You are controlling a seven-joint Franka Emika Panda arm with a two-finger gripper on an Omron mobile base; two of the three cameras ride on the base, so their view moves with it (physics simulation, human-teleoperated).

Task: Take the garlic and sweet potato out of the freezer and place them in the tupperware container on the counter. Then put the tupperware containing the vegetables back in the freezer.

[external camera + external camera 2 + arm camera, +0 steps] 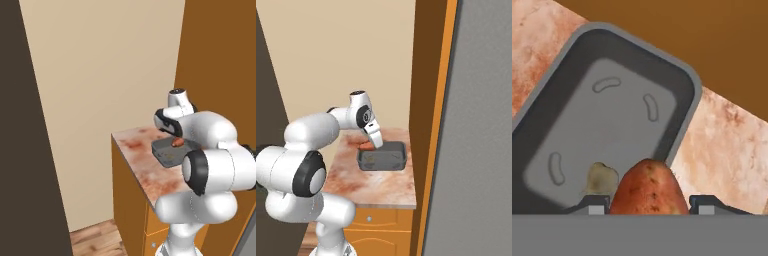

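While the sweet potato hangs over the tub, handling notes:

hand: hand [647, 206] grasping the sweet potato [648, 187] between its two fingertips, jaws about half spread around it; in the right base view the hand [375, 142] sits above the tub's far-left rim.
sweet potato: orange-red lump, rounded top, held above the near end of the tupperware container [684, 80]; looks off the tub floor, not resting, though contact can't be confirmed.
sweet potato handling: judged stiff and dense, skin dry and slightly rough, so decent friction; tapered shape could pivot in a two-point pinch. Grip across the fat middle is right.
garlic: pale lump [601, 178] already lying in the tub, just beside the potato; light, papery, likely to roll if bumped.
tupperware container: shallow dark grey tub [396, 162], flared rim, on the desk [381, 187] near the orange cabinet side. Judged light, rigid, smooth walls probably slippery.
tub grasp point: pinch one long rim wall at mid-length, fingers astride the flare; corner grip would likely let it tilt and spill.
risk: drop from height may bounce the potato onto the garlic.
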